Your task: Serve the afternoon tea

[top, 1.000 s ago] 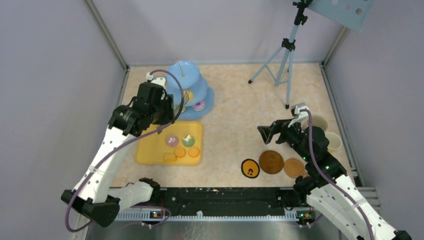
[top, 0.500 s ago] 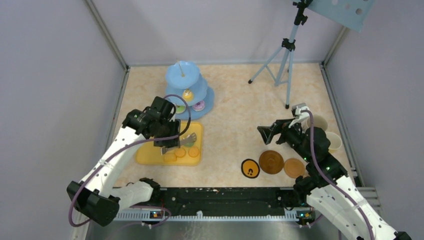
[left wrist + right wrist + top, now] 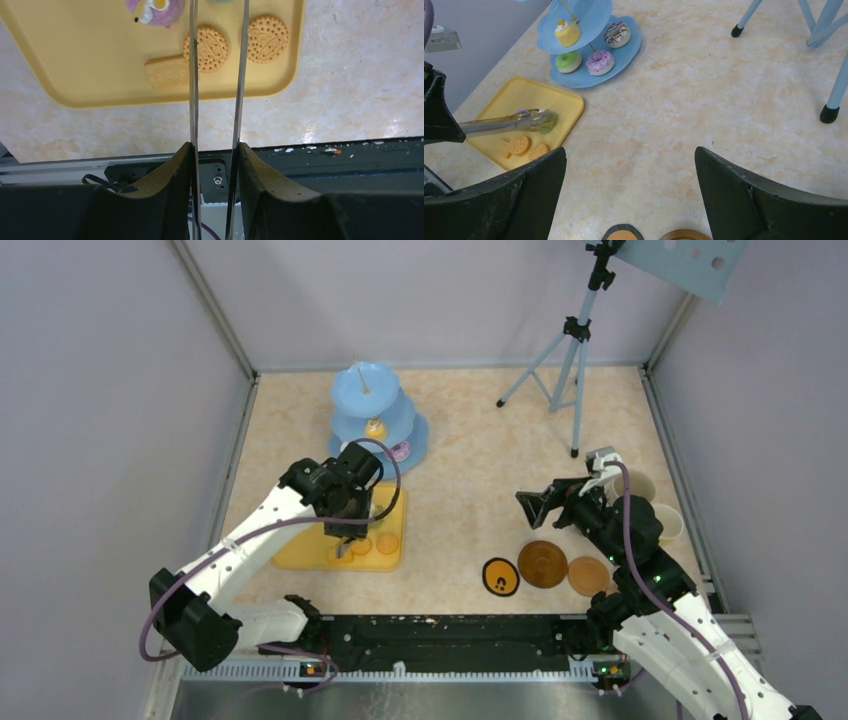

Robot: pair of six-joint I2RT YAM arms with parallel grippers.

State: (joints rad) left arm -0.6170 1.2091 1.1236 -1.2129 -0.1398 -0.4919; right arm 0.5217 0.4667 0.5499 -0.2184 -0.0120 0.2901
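My left gripper (image 3: 345,530) (image 3: 215,155) is shut on long metal tongs (image 3: 240,75) over the yellow tray (image 3: 300,550). The tong tips (image 3: 540,119) sit at a green pastry (image 3: 551,123) beside a purple one (image 3: 150,7). Two round biscuits (image 3: 205,42) (image 3: 268,31) and a rectangular one (image 3: 167,72) lie on the tray. The light-blue stand (image 3: 372,405) holds a yellow cake (image 3: 565,32) and three donuts (image 3: 600,61). My right gripper (image 3: 540,505) (image 3: 629,200) is open and empty above the coasters (image 3: 542,564) (image 3: 588,575).
Two mugs (image 3: 635,485) (image 3: 668,523) stand at the right edge behind my right arm. A black-rimmed coaster (image 3: 500,576) lies left of the brown ones. A tripod (image 3: 570,360) stands at the back right. Walls close in the table.
My left arm has swung from the stand toward the near side, bringing the tongs over the tray's pastries. The right arm has not moved.
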